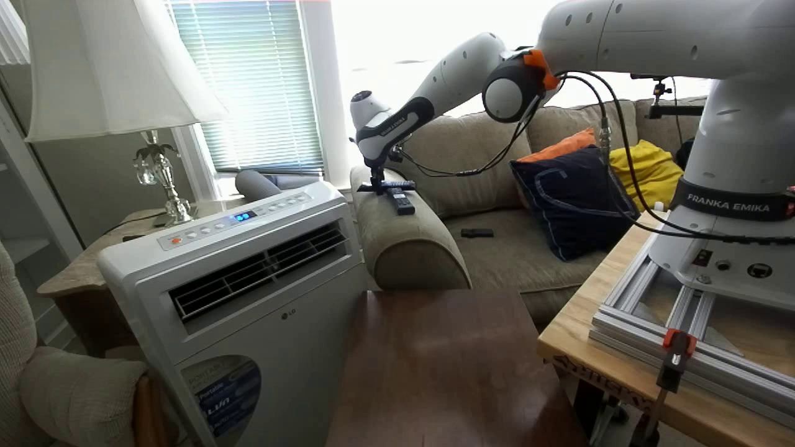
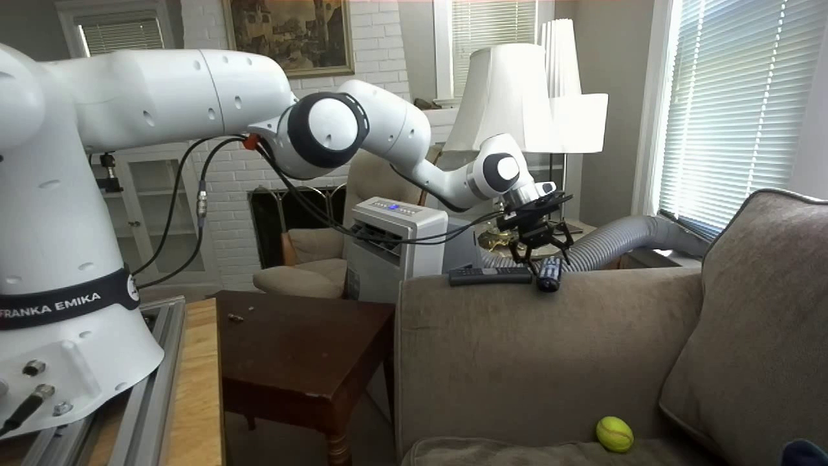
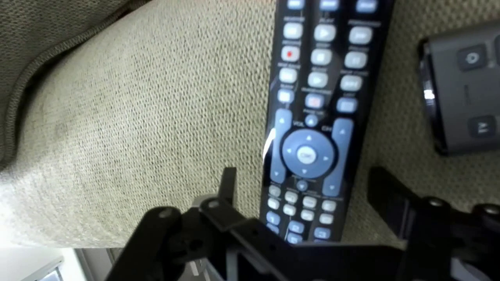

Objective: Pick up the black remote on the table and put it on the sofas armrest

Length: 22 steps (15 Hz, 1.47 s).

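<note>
- We see the white Franka Emika arm (image 2: 396, 123) outstretched, bent downward above the sofa armrest (image 1: 404, 239).
- Its fingers (image 3: 226, 187) stand wide apart, one each side of the glossy black remote (image 3: 307, 154), which lies on the armrest.
- To our eyes the armrest is rounded, coarsely woven fabric; the table (image 1: 444, 363), glossy brown wood.
</note>
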{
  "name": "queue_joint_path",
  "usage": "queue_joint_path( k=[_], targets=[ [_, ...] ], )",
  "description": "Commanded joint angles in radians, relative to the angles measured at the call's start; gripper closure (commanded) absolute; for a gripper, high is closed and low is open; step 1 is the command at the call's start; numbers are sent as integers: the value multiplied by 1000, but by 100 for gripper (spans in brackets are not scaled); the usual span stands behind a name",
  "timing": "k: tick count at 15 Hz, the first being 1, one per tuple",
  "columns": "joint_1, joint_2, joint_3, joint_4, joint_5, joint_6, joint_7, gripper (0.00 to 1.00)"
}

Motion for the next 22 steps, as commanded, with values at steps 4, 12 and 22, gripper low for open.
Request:
queue_joint_path(
  k=[4,12,22],
  targets=[
    [-1,-99,21,-2,27,-70,-3,0],
    [-35,-391,201,-50,139,-388,-247,0],
    [29,-529,154,-61,120,-569,327,0]
  ],
)
